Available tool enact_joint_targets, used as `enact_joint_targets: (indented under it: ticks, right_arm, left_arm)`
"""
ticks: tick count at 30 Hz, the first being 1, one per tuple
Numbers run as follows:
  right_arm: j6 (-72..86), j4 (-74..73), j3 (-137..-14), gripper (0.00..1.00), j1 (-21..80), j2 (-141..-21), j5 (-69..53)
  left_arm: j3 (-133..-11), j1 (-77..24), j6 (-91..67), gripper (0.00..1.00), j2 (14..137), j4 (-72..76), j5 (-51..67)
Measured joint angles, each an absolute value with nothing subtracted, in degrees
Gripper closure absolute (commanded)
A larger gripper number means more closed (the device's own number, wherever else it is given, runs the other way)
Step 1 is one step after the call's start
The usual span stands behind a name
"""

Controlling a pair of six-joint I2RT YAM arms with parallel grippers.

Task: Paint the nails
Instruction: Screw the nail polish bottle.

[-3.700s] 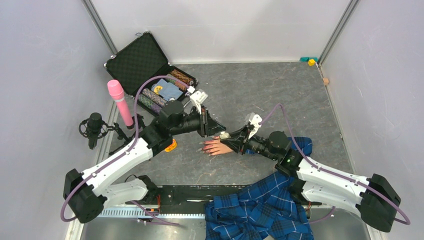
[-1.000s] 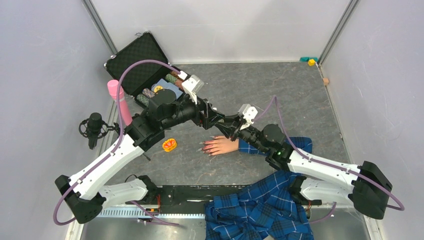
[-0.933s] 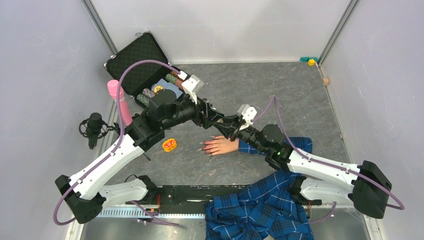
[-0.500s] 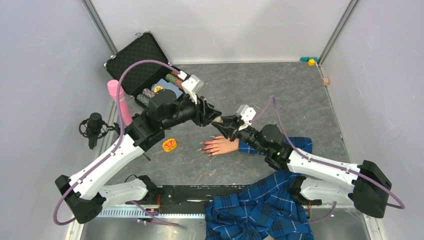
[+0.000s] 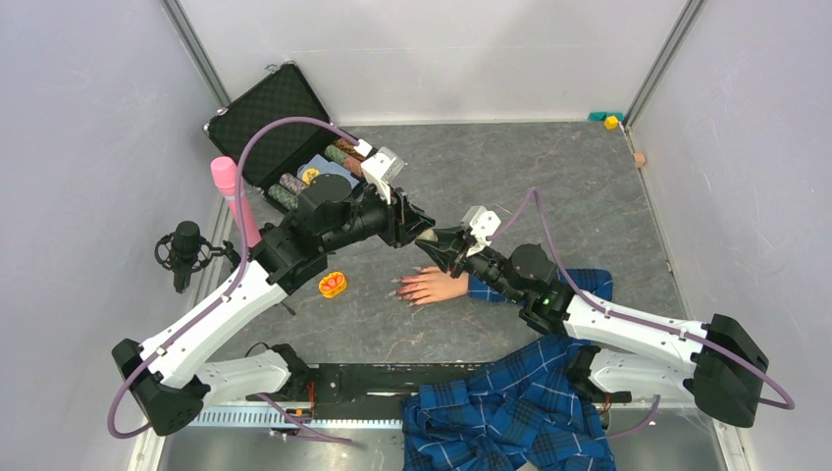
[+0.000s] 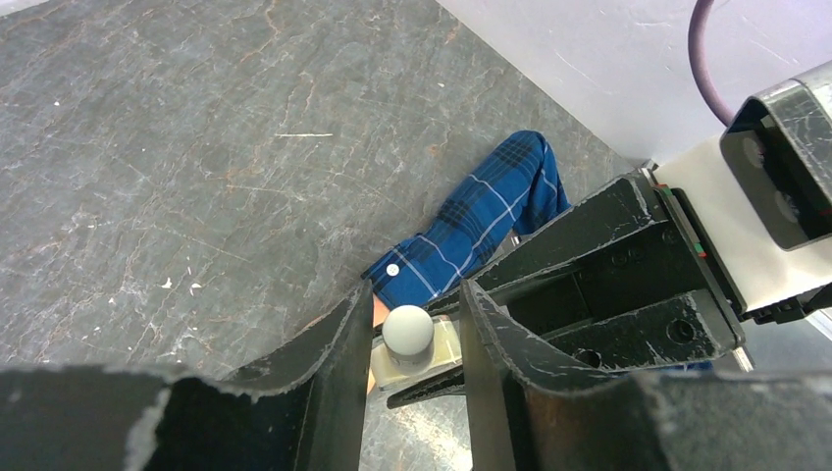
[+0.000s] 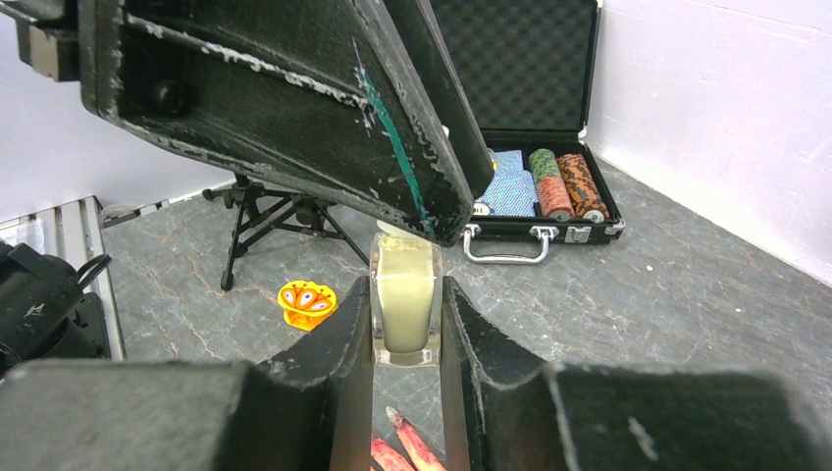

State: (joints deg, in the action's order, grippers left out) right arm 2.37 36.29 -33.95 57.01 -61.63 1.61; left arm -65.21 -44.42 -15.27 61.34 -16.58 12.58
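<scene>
Above the mannequin hand (image 5: pixel 430 287), mid-table, both grippers meet tip to tip.

- Right gripper (image 7: pixel 404 291) is clenched on the bottle (image 7: pixel 404 316), which stands upright in the right wrist view.
- Left gripper (image 6: pixel 416 294) straddles the cap (image 6: pixel 407 330). A sliver of gap shows on each side, so I cannot tell whether it grips.
- Nails (image 7: pixel 396 424) lie on the table directly below the bottle, well under the meeting point. None is being touched. The step in hand is probably uncapping.

Risks:
- If the left fingers close off-centre, the cap may slip when twisted.
- The twist could turn the glass in the right fingers, or tilt it and spill polish on the mannequin hand and sleeve (image 6: pixel 471 216).
- An uneven pull apart could knock the two grippers together.

Room:
- Bare table runs toward the far wall.
- The case (image 5: pixel 280 123) sits behind the left gripper, so a backward draw has a limit.
- An orange toy (image 5: pixel 334 285) and a mic stand (image 5: pixel 186 253) lie near the left forearm.
- The sleeve lies under the right arm.
- The freest direction looks to be straight up.
</scene>
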Motion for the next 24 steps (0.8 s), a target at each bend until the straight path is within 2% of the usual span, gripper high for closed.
enact_joint_targets:
  ticks: [3, 14, 24]
  right_arm:
    - [2.15, 36.29, -33.95, 1.0, 57.01, -61.63, 1.63]
    - [2.09, 36.23, -33.95, 1.0, 57.39, -61.6, 3.14]
    - [4.21, 36.42, -33.01, 1.0, 57.65, -59.27, 3.09]
  left_arm:
    - [-65.21, -44.45, -15.25, 0.61, 61.69, -16.6, 12.58]
    - [-65.21, -44.38, -15.29, 0.97, 61.73, -16.58, 12.71]
    - [-64.69, -44.05, -15.29, 0.98, 61.54, -14.31, 17.12]
